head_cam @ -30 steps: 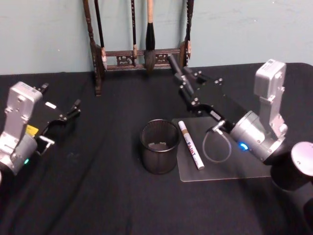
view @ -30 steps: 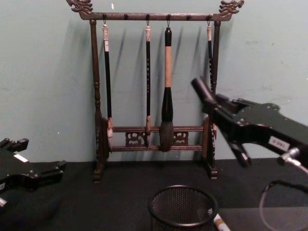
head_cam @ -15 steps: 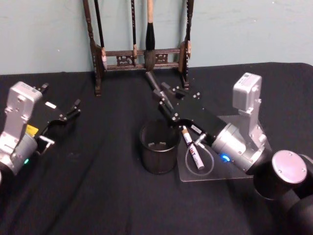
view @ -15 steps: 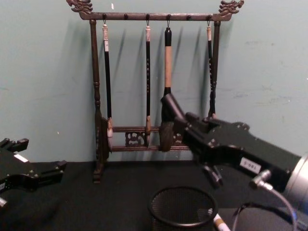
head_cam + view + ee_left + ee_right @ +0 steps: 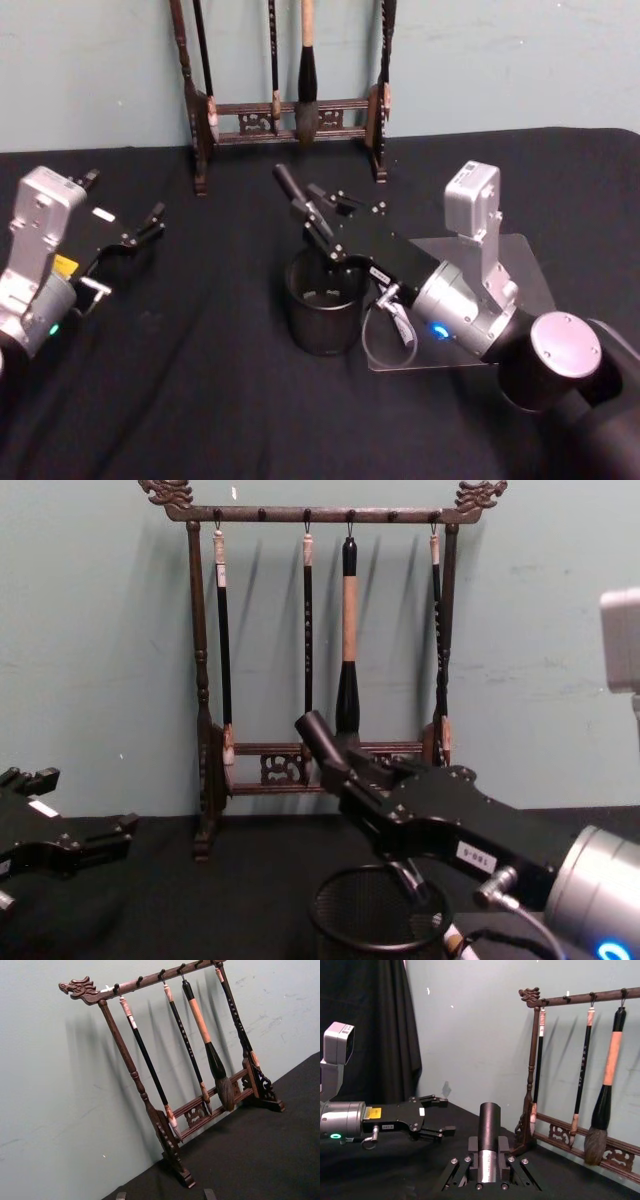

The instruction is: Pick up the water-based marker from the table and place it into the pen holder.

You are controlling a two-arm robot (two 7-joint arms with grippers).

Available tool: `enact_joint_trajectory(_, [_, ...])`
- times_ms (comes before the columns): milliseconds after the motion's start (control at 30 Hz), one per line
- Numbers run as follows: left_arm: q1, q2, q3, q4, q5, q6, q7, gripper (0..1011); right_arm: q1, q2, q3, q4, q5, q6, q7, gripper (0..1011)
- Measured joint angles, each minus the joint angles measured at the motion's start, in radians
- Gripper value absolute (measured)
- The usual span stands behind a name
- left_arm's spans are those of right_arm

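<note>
black cloth tabletop (image 5: 200, 400), pale green wall behind; wooden brush rack (image 5: 290, 105) at the back edge.

- right hand (image 5: 316, 218) hangs over the far rim of the pen holder (image 5: 320, 330), clenched on the marker (image 5: 292, 192).
- the marker has a dark cap and a silvery barrel. it is tilted, cap end up and pointing toward the rack, above the holder and not inside it.
- right wrist view: barrel clamped square between the pads.
- pen holder upright near mid-tabletop, just beside a clear mat (image 5: 500, 270).
- white pen (image 5: 402, 328) lies on the mat, mostly hidden under the right arm.
- left hand (image 5: 152, 225) idle, well off to the left, held above the cloth, released, fingers spread, nothing in it.
</note>
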Motion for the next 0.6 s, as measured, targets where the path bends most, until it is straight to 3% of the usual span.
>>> enact_joint_trajectory(600, [0.0, 0.0, 0.0, 0.0, 0.0, 0.0, 0.0, 1001, -0.015, 0.003, -0.02, 0.009, -0.051, 0.008, -0.026, 233])
